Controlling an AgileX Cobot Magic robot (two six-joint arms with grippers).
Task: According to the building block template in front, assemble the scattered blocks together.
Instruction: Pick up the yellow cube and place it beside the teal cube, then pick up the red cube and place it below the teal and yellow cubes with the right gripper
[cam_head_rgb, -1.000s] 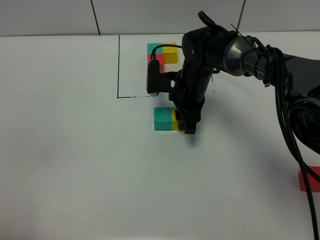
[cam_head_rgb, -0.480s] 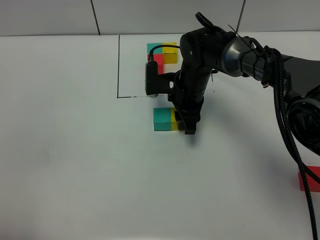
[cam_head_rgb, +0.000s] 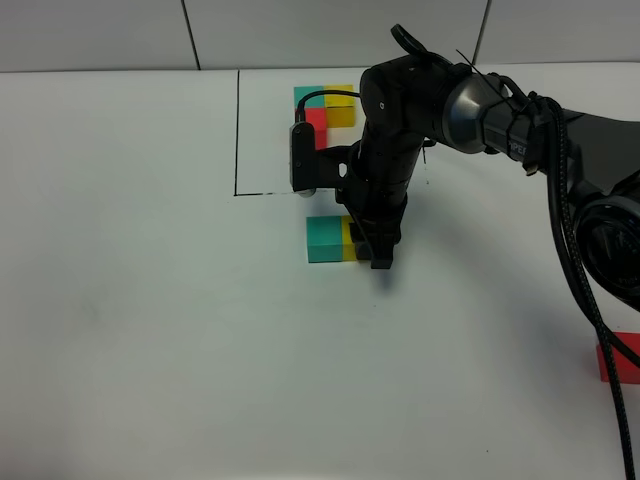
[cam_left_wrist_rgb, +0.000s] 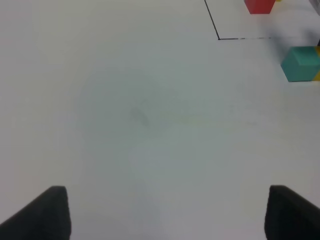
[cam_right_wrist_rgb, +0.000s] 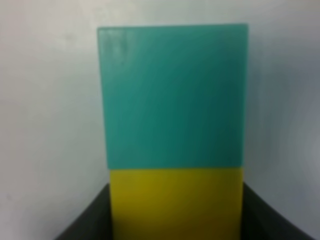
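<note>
The left hand (cam_left_wrist_rgb: 165, 216) only shows in its own wrist view. Its two dark fingers (cam_left_wrist_rgb: 42, 215) sit in the bottom corners of that view, far apart, with nothing between them. It is let go and wide, up over the bare white table (cam_head_rgb: 130, 300).

In the high view a thin black line (cam_head_rgb: 237, 130) runs down from the top middle and turns a corner to the right. Inside it, at the top middle, sits the template (cam_head_rgb: 322, 106). It is made of three little cubes that touch: teal at the back left, yellow to its right, red in front of the teal one. The black arm (cam_head_rgb: 480, 100) hides part of the line.

Just below the line, near the middle of the view, the teal block (cam_head_rgb: 323, 238) sits flat on the table. The yellow block (cam_head_rgb: 347, 236) is on its right side and touches it, so the two make a short row. In the right wrist view they meet along one straight edge with no gap.

The right hand (cam_head_rgb: 373, 255) points down onto the yellow block and hides most of it. In its wrist view a dark finger sits tight against each side of the yellow block, so the hand is holding it.

The red block (cam_head_rgb: 618, 360) sits alone at the lower right edge, well apart from the other two.
</note>
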